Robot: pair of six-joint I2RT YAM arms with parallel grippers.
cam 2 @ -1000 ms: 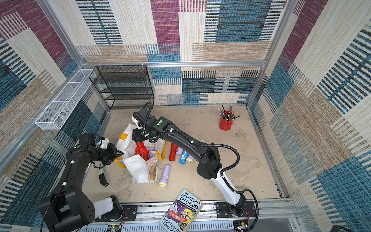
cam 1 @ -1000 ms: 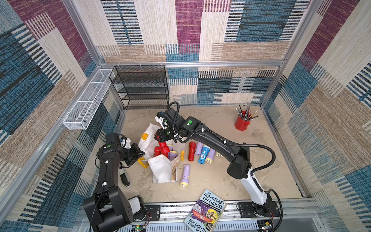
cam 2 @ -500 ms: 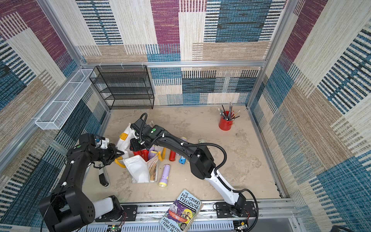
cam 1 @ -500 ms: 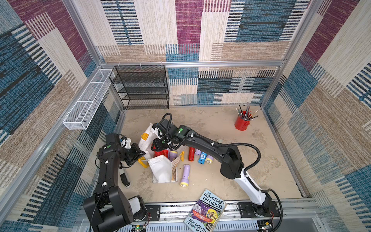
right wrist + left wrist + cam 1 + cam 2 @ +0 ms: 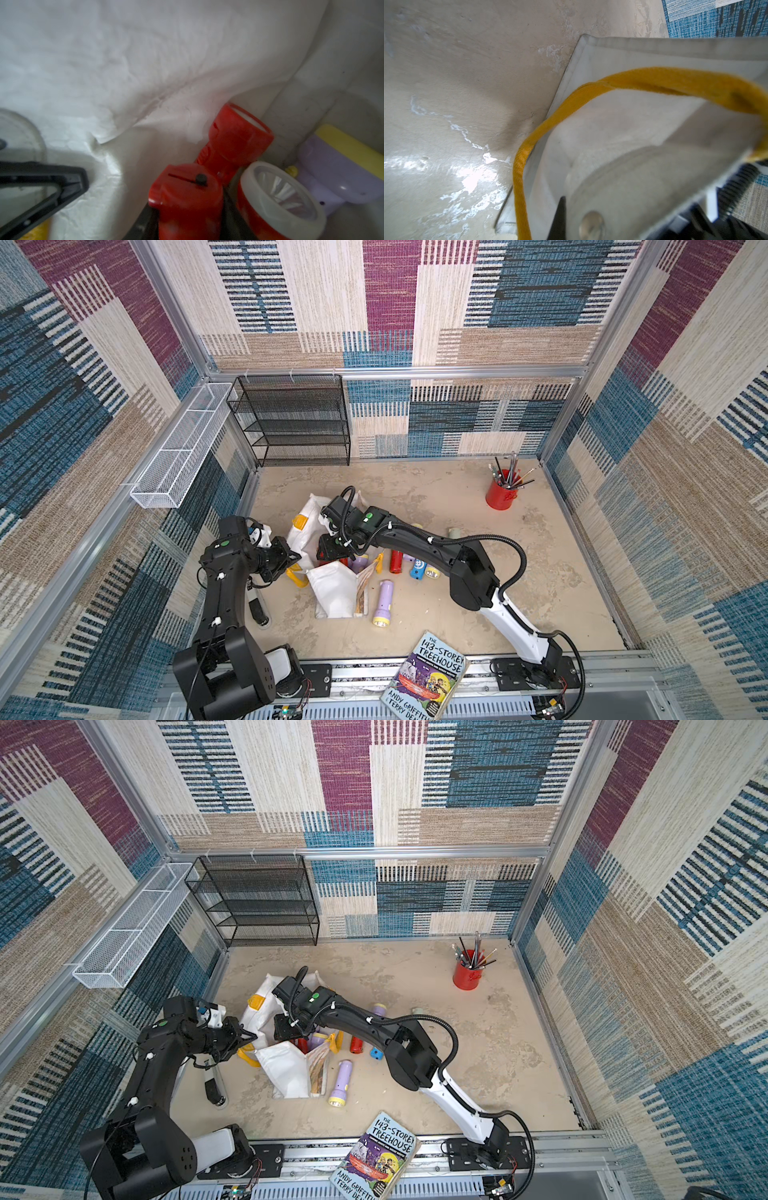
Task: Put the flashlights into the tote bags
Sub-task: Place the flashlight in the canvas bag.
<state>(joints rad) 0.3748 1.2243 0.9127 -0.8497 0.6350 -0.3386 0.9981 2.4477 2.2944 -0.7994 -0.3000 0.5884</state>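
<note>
Presently, entered item by item.

**Step in hand:** delivery. My right gripper (image 5: pixel 329 548) is down in the mouth of the tote bag (image 5: pixel 332 591), above flashlights that lie inside. I judge one red piece is at the point of release.

**Right jaws:** apart. In the right wrist view the dark fingers show at the bottom, on both sides of the nearest red flashlight (image 5: pixel 187 199). I can see that piece between them.

**Left gripper** (image 5: pixel 293 559)**:** jaws together, pinched on the bag's rim beside a yellow handle (image 5: pixel 654 81). I take this to be holding the mouth open.

**Tote bag:** white, soft and creased, slumped on the table (image 5: pixel 457 614) between my two arms. Its printed panel (image 5: pixel 363 589) faces the loose stock. Inside I count at least two red pieces and one lilac with a yellow head (image 5: pixel 336 176).

**Not yet bagged:**
- lilac flashlight (image 5: pixel 383 602), lying just beside the bag
- red one (image 5: pixel 396 562) and blue flashlight (image 5: pixel 417 569), lying side by side near the mouth
- pale green flashlight (image 5: pixel 455 533), farther off

**Next move calls for:**
- raising the right gripper straight out of the mouth without catching fabric or handle
- then fetching the lilac piece, which is nearest
- the left pinch not letting go, since so limp a bag would likely fold shut
</note>
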